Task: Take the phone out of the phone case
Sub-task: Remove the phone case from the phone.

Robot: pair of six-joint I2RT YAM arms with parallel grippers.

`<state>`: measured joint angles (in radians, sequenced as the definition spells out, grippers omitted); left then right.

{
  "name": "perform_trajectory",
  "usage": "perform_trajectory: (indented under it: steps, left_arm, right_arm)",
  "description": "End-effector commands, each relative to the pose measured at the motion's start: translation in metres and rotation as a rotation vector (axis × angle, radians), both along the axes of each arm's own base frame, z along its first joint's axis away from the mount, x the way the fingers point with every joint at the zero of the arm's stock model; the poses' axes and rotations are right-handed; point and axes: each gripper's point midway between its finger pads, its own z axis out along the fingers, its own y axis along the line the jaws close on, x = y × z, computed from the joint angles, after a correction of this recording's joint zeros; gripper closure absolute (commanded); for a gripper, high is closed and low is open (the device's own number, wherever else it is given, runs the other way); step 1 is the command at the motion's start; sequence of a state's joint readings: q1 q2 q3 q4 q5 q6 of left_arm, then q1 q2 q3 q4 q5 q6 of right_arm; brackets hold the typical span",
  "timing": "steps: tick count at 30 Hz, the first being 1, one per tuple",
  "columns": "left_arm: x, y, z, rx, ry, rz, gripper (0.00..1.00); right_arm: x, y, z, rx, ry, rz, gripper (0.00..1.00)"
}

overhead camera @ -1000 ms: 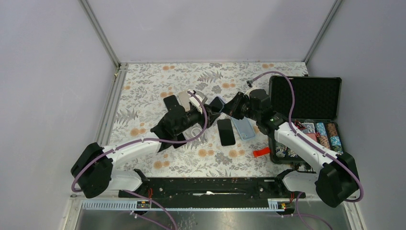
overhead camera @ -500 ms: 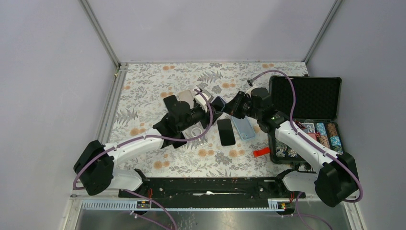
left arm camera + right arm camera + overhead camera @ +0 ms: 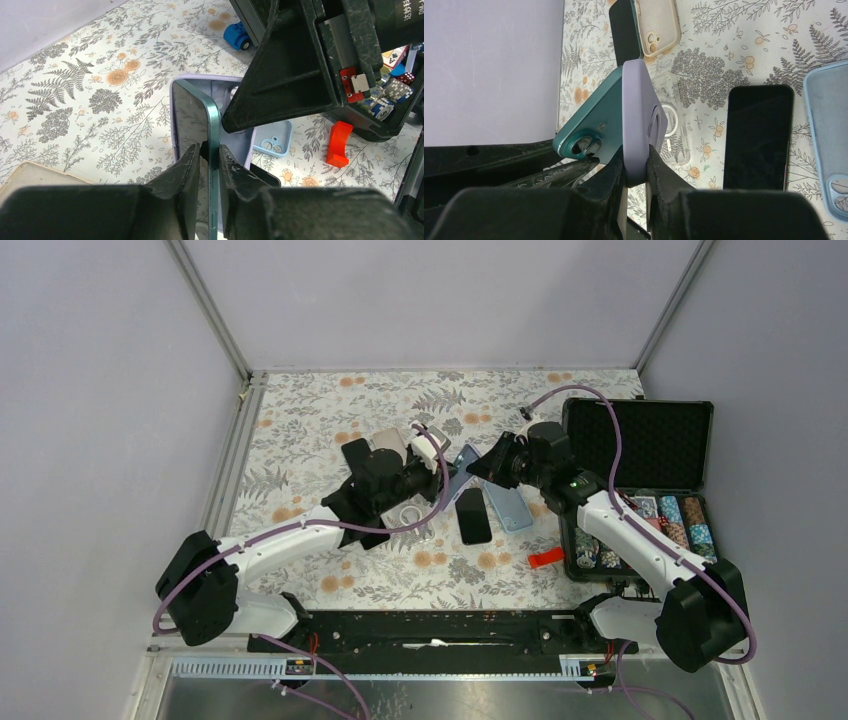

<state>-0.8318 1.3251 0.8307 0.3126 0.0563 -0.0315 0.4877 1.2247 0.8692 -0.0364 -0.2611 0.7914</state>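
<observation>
Towards the far left of the floral table (image 3: 300, 430) lies a beige case (image 3: 656, 25), camera cut-out up, with a dark slab just beside it; nearer the middle, the left end effector (image 3: 209, 152) is clamped on the long edge of the green phone (image 3: 192, 120), which stands on edge, raised off the table; the phone's camera end is partly out of the lilac phone case (image 3: 639, 115), while its other end sits inside the shell; the two splay apart like an open book; the right end effector (image 3: 635, 167) pinches the phone case across its back and rim, fingers closed on it. Below the held pair a clear case (image 3: 671, 135) with a ring lies flat; beside it a black phone (image 3: 472, 515) lies screen up, and a light blue case (image 3: 508, 507) lies just to its right; a red piece (image 3: 546, 557) lies nearer the front edge; an open black box (image 3: 640, 445) with poker chips sits at the right edge.
</observation>
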Motion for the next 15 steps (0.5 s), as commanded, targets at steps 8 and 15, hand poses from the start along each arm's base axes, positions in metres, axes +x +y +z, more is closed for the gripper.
perform_trajectory:
  steps: [8, 15]
  left_arm:
    - [0.020, -0.008, 0.006, -0.020, 0.000, 0.031, 0.66]
    - [0.032, 0.000, 0.005, -0.001, -0.008, 0.113, 0.88]
  right_arm:
    - [-0.021, 0.030, 0.071, 0.177, -0.127, 0.186, 1.00]
    - [-0.022, 0.029, 0.071, 0.173, -0.131, 0.189, 1.00]
